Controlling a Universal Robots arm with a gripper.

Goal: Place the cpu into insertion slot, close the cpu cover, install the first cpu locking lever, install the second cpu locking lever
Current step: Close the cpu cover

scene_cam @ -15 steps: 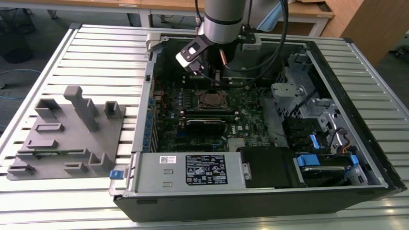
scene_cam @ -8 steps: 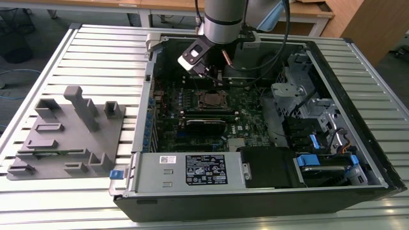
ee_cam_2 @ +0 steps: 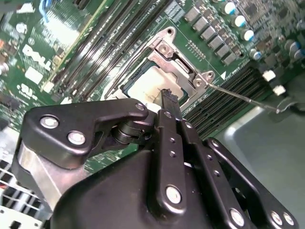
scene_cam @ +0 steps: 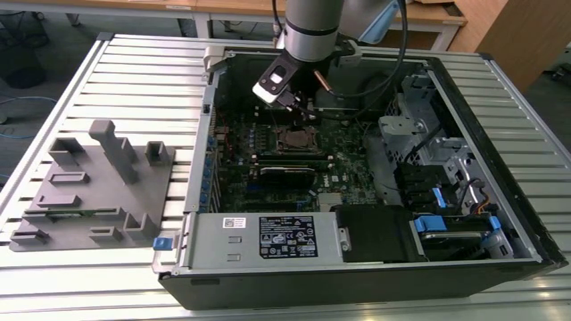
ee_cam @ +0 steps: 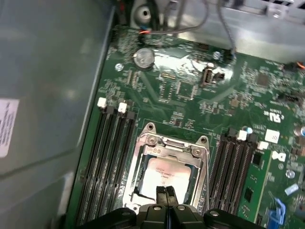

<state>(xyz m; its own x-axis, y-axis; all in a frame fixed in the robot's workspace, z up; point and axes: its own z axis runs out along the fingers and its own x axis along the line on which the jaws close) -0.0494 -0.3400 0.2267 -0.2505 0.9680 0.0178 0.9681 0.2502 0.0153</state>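
Observation:
In the open computer case, the insertion slot (scene_cam: pixel 293 139) sits in the green board just below my gripper (scene_cam: pixel 305 115). In both wrist views the cpu (ee_cam: pixel 164 171) (ee_cam_2: pixel 143 88) lies in the slot, its dull silver top showing through the cut-out of the cpu cover (ee_cam: pixel 167 144) (ee_cam_2: pixel 183 67), which lies flat around it. My gripper (ee_cam: pixel 166 191) (ee_cam_2: pixel 167 95) is shut with nothing between the fingers, its tip right over the cpu's edge; contact cannot be told. One thin wire lever (ee_cam_2: pixel 243 98) sticks out from a socket corner over the memory slots.
Long black memory slots (ee_cam: pixel 107 157) (ee_cam: pixel 233 162) flank the socket. A labelled grey power-supply box (scene_cam: pixel 267 235) fills the case's near side, and drive bays (scene_cam: pixel 428 147) stand at the exterior view's right. A grey fixture (scene_cam: pixel 93 187) rests on the slatted table.

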